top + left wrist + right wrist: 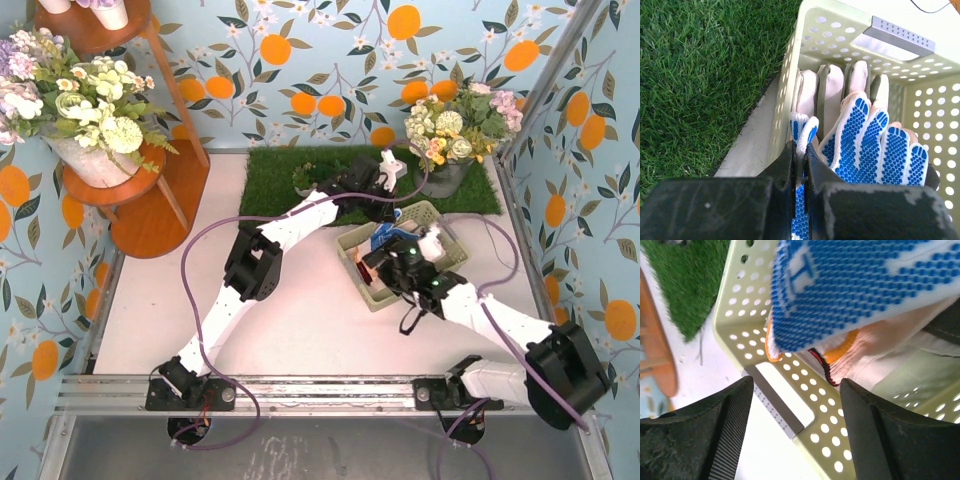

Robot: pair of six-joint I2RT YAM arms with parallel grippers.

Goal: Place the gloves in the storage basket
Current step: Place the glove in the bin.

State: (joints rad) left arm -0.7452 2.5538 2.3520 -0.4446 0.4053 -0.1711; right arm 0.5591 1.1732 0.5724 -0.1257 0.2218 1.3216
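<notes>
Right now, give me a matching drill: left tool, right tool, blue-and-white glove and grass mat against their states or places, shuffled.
1 left tool
2 right tool
3 blue-and-white glove
4 grass mat

A open, fingers apart
B outside the storage basket, beside it
C shut on a glove finger
D in the basket, on top of the other gloves

Pairs: 1-C, 2-A, 3-D, 4-B

The white table [300, 335] carries a grass mat [275, 185] and the storage basket [790, 75].
</notes>
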